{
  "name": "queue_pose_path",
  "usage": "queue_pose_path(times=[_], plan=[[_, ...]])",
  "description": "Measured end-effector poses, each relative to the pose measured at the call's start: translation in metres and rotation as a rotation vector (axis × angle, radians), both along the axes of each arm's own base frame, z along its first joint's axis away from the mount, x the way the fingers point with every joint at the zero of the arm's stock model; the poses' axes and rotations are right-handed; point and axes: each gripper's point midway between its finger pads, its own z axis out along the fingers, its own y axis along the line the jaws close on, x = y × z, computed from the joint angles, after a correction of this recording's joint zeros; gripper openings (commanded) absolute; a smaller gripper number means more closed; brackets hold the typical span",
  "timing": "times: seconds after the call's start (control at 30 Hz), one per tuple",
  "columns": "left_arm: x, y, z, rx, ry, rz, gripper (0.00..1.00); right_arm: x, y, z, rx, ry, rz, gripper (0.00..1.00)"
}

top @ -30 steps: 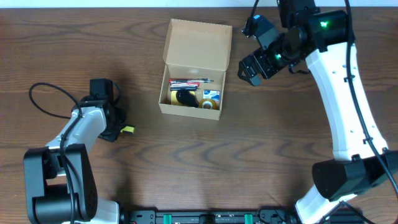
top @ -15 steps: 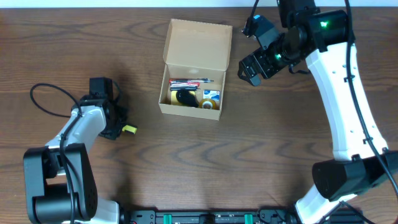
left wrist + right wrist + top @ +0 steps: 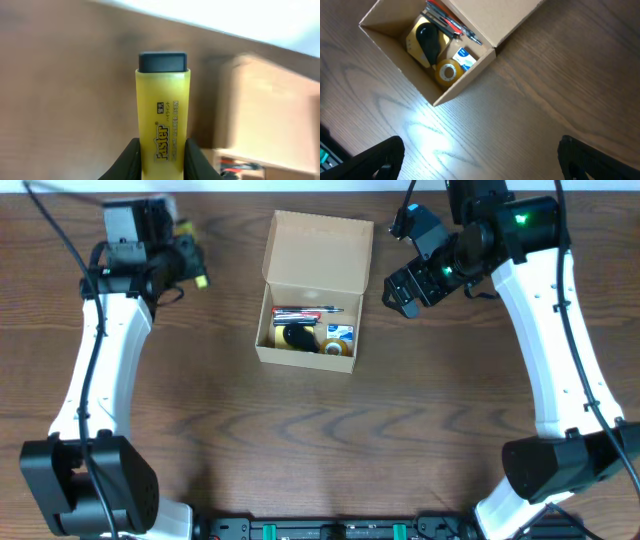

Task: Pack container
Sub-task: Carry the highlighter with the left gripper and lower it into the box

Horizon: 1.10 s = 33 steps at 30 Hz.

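Dark wood-grain table (image 3: 300, 440); a black rail (image 3: 330, 531) with green marks lies along its near edge.

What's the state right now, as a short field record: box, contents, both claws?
container: open, lid folded back
contents: tape roll, pens, black item, blue-white packet
left claw: shut on yellow highlighter, left of the lid
right claw: open, empty, right of the container

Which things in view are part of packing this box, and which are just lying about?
Job: container, lid open; yellow highlighter held in left gripper; tape roll and pens already inside.
Lying about: nothing loose that I can see.
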Motion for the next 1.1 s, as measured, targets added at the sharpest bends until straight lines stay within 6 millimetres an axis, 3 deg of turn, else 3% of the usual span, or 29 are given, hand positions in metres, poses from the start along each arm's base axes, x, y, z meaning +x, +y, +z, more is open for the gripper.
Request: queue_pose_path(times=[0.07, 0.13, 0.3, 0.4, 0.73, 1.1], plan=[[0.007, -0.027, 0.018, 0.054, -0.100, -0.156, 0.06, 0.000, 0.000, 0.000, 0.000, 0.000, 0.000, 0.99], [0.006, -0.052, 0.023, 0.108, -0.155, -0.289, 0.06, 0.000, 0.000, 0.000, 0.000, 0.000, 0.000, 0.99], [-0.011, -0.118, 0.025, 0.283, -0.281, -0.638, 0.06, 0.000, 0.000, 0.000, 0.000, 0.000, 0.000, 0.99], [-0.016, -0.139, 0.016, 0.364, -0.327, -0.779, 0.06, 0.000, 0.000, 0.000, 0.000, 0.000, 0.000, 0.99], [-0.046, -0.162, -0.050, 0.411, -0.273, -1.145, 0.06, 0.000, 0.000, 0.000, 0.000, 0.000, 0.000, 0.99], [-0.072, -0.165, -0.062, 0.425, -0.265, -1.307, 0.06, 0.000, 0.000, 0.000, 0.000, 0.000, 0.000, 0.99]])
